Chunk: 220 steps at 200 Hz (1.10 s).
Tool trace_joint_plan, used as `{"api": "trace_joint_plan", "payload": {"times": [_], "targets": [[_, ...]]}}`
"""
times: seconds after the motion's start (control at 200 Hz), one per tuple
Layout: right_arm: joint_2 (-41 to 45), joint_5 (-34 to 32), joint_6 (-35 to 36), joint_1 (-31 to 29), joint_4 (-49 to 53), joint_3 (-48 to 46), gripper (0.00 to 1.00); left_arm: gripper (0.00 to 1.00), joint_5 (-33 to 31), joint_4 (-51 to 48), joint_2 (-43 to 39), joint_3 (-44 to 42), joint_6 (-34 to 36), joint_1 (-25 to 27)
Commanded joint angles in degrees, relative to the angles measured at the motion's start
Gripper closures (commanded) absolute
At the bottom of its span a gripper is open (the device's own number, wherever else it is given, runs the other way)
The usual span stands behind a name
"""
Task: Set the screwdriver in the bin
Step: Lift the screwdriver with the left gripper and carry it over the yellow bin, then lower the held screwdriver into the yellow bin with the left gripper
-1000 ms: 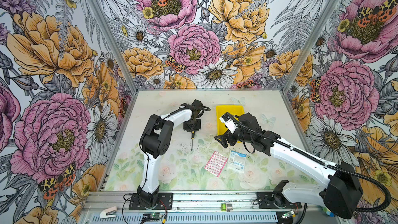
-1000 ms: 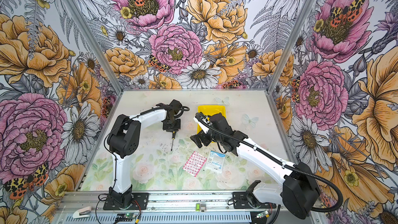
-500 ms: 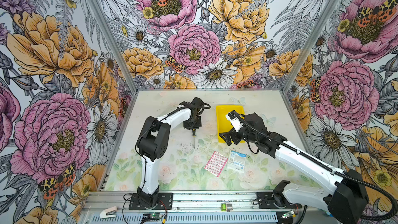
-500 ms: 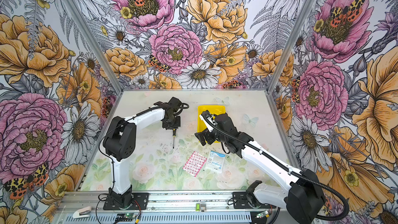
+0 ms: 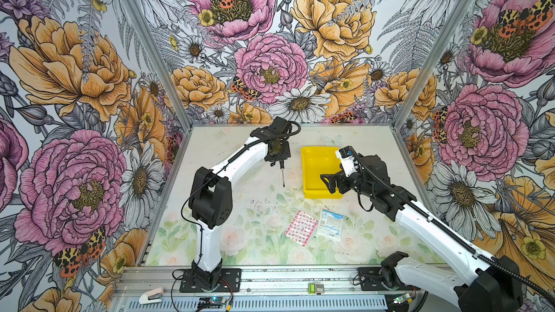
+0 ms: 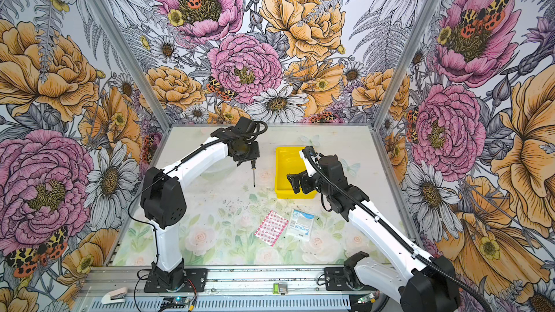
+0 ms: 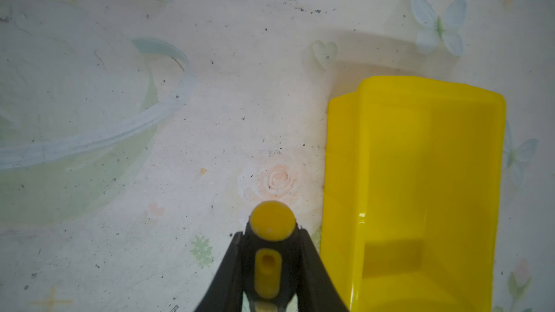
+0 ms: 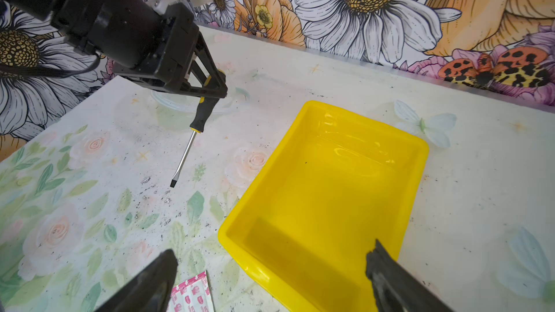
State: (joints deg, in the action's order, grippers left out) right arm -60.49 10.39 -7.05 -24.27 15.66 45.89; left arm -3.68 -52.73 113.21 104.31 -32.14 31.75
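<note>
Starting at the left, we see the left gripper (image 5: 278,161) reached out over the far half of the table (image 5: 240,235). Its jaws are pinched tight on the black-and-yellow handle of the screwdriver (image 5: 282,175). In the left wrist view the yellow butt of that handle (image 7: 271,225) sits squeezed between the two black jaws. The screwdriver hangs shaft-down below the claw, slightly tilted, with its flat tip pointing toward the near side. The tip looks clear of the table, though we cannot be sure from these angles. Close by the claw, a faint round shape is printed on the table.

Just right of the screwdriver, and apart from it, the bright yellow bin (image 5: 305,175) lies flat on the table. The screwdriver is outside the bin, beside its left long wall.

Farther right, the right gripper (image 5: 328,183) hovers over the bin's near end with its jaws spread wide. In the right wrist view we see the two dark fingertips standing far apart, with the bin's near corner between them.

In front of the bin, toward the rail, a pink plaster strip (image 5: 301,227) and a white sachet (image 5: 330,225) lie side by side on the table.
</note>
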Motion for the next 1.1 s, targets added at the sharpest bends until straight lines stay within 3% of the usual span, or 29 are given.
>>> {"api": "trace_joint_plan", "payload": {"times": [0.0, 0.631, 1.096], "targets": [[2.2, 1.6, -0.5, 3.4, -1.1, -0.3, 0.01, 0.83, 1.6, 0.4, 1.8, 5.1, -1.5, 2.0], [8.9, -0.6, -4.8, 8.9, 1.0, -4.4, 0.00, 0.82, 4.1, 0.6, 16.8, 24.5, -4.3, 8.7], [12.3, -1.5, -6.3, 8.9, 2.8, -8.4, 0.01, 0.81, 4.2, 0.7, 22.6, 27.2, -6.5, 9.8]]}}
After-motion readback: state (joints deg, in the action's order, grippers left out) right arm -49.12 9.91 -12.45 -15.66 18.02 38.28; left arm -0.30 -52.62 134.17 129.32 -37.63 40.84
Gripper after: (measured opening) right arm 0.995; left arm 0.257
